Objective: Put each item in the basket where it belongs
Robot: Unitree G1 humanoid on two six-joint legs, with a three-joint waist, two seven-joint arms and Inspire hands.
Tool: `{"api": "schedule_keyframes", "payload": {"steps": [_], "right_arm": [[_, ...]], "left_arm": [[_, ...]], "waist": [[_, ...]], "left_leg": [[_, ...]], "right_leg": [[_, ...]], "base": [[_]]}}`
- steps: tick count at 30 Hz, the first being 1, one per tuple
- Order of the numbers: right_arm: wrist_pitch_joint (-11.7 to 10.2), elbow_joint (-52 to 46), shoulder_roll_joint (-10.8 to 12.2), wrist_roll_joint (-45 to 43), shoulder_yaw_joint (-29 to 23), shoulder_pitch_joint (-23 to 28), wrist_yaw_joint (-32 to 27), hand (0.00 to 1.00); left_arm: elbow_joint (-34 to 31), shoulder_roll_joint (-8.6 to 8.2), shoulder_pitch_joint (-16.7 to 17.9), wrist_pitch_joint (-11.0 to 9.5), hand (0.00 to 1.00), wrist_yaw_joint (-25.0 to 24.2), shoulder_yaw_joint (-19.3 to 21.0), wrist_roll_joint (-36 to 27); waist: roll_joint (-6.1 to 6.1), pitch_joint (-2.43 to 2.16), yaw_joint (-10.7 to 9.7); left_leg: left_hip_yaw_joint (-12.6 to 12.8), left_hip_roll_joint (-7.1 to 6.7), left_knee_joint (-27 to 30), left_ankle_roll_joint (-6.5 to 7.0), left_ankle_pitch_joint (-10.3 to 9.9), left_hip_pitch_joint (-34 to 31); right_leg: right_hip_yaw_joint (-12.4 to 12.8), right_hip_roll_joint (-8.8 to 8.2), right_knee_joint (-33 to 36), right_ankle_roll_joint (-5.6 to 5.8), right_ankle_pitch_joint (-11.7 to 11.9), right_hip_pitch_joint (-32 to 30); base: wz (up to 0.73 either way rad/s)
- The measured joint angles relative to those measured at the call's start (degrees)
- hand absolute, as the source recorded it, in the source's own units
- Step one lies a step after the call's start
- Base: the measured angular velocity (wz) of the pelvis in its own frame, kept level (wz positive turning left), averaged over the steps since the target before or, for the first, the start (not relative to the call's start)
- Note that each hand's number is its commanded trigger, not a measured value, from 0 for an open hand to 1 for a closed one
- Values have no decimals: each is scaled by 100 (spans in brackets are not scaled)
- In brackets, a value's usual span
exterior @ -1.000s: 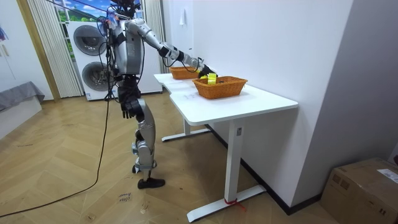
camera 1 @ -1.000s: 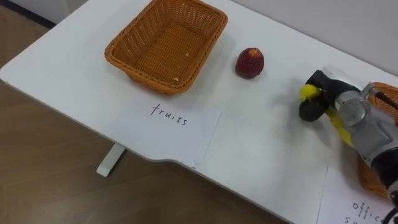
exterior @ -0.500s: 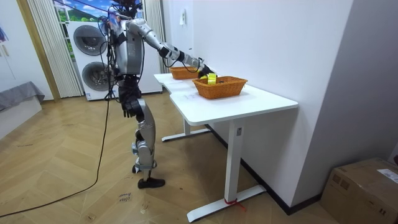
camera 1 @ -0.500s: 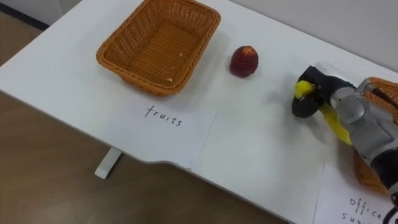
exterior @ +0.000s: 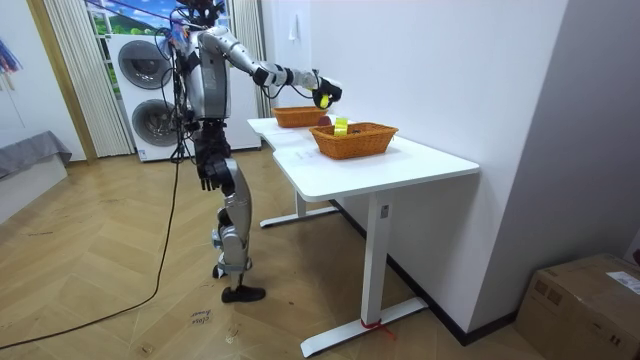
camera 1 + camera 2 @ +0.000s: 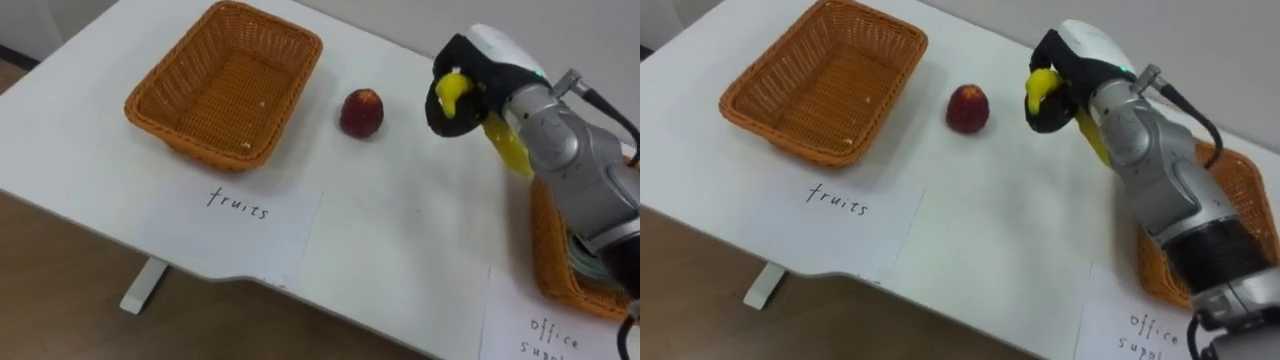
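My right hand (image 6: 470, 75) is raised above the table with its fingers curled round a yellow banana (image 6: 503, 145), whose tip (image 6: 1042, 82) shows at the fist. It hangs just right of a red peach-like fruit (image 6: 361, 112) lying on the white table. The empty wicker fruit basket (image 6: 190, 142) stands further left, behind a paper labelled for fruits (image 6: 240, 205). At the right edge the office basket (image 6: 548, 262) lies partly under my forearm. My left hand (image 5: 205, 178) hangs beside my hip in the room view.
A second paper label (image 6: 558, 332) lies in front of the office basket. Something yellow (image 5: 341, 125) stands in that basket in the room view. I stand at the table's long side; the table's near edge (image 6: 250, 280) runs below the labels.
My right hand has lifted the banana off the table and carried it up and left, closer to the red fruit. The eye view has shifted as well.
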Motion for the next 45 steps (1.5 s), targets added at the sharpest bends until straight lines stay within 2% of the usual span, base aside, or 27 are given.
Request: {"api": "schedule_keyframes", "payload": {"steps": [6,11,16,21,22,26,27,29,31,34,36,41,45], "right_arm": [[139,-537,-13,-2,-1,-1,32,100],[142,-849,-12,48,0,-1,67,100],[146,-1064,-13,-220,3,-1,172,100],[197,-1335,-5,-223,7,-15,186,100],[229,-1323,-5,-175,36,-31,185,100],[336,-1298,-3,-72,267,-86,186,100],[352,-1294,3,-75,320,-86,186,100],[385,-1288,3,-80,423,-86,189,100],[387,-1253,8,-81,454,-119,234,100],[508,-1205,18,-77,566,-192,339,100],[561,-1205,18,-80,677,-242,429,100],[651,-1218,183,-250,709,-338,606,100],[718,-1211,426,-255,709,-420,630,100]], "left_arm": [[-4,-31,70,45,0,26,71,0],[-4,-34,173,70,0,32,106,2],[-4,-53,218,101,0,31,209,6],[-74,-154,251,105,0,42,296,5],[-136,-165,277,110,0,67,289,-8],[-260,-199,414,117,0,280,292,-61],[-263,-199,432,124,0,282,300,-61],[-296,-206,499,126,0,281,330,-58],[-471,-211,582,159,0,271,359,-43],[-656,-221,659,211,0,242,372,-39],[-744,-217,684,230,0,222,376,-28],[-888,-212,741,266,0,124,373,5],[-1111,-217,848,327,0,70,287,6]], "waist": [[5,8,3],[-26,1,44],[-112,35,207],[-146,16,380],[-156,24,474],[-179,30,550],[-193,40,647],[-204,52,718],[-281,98,811],[-347,120,960],[-371,117,972],[-432,105,1122],[-438,106,1201]], "left_leg": [[-8,-12,-14,8,-6,153],[-22,-30,-68,3,7,240],[-81,-66,-143,4,14,358],[-152,-109,-180,26,24,361],[-184,-111,-195,34,19,393],[-380,-129,-225,42,11,466],[-409,-130,-260,41,12,502],[-490,-134,-265,39,10,534],[-593,-154,-262,30,5,513],[-667,-169,-259,30,2,504],[-773,-199,-256,32,3,491],[-824,-221,-253,42,6,479],[-893,-225,-249,42,7,505]], "right_leg": [[-14,-10,-5,3,-2,160],[0,-43,-15,14,-16,221],[-5,-40,-94,44,-65,356],[-55,-52,-101,84,-92,374],[-93,-55,-97,88,-94,400],[-208,-67,-85,121,-114,522],[-253,-69,-88,135,-122,555],[-325,-72,-91,153,-134,626],[-415,-84,-95,183,-155,644],[-491,-93,-102,190,-159,667],[-587,-112,-101,204,-168,696],[-678,-128,-102,211,-171,712],[-724,-121,-108,212,-172,763]], "base": [[0],[0],[6],[8],[6],[26],[17],[22],[21],[15],[23],[9],[9]]}}
